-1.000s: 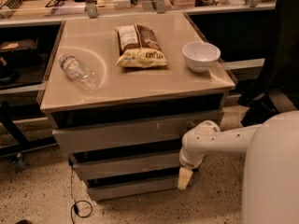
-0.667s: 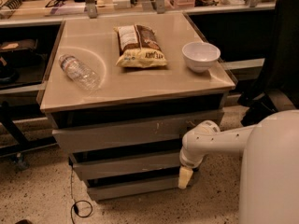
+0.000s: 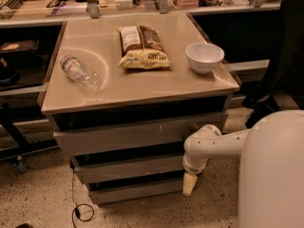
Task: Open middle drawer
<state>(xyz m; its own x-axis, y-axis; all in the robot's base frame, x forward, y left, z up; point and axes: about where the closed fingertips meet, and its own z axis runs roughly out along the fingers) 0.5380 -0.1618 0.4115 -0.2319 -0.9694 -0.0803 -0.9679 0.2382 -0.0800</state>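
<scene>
Approach step: pincer point(image 3: 189, 184) hangs at lower right corner of middle drawer point(image 3: 128, 168) (second front under desk point(image 3: 156, 82) top, looks shut); pincer open or closed, can't tell. Next, probably: catch front's edge, pull nearward.

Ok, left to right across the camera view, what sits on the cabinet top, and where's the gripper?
Water bottle → snack bag → white bowl; gripper hangs lower right, by the middle drawer's right end.

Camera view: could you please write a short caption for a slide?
Robot tool hanging near the right end of the middle drawer; bottle, snack bag and bowl on top.
</scene>
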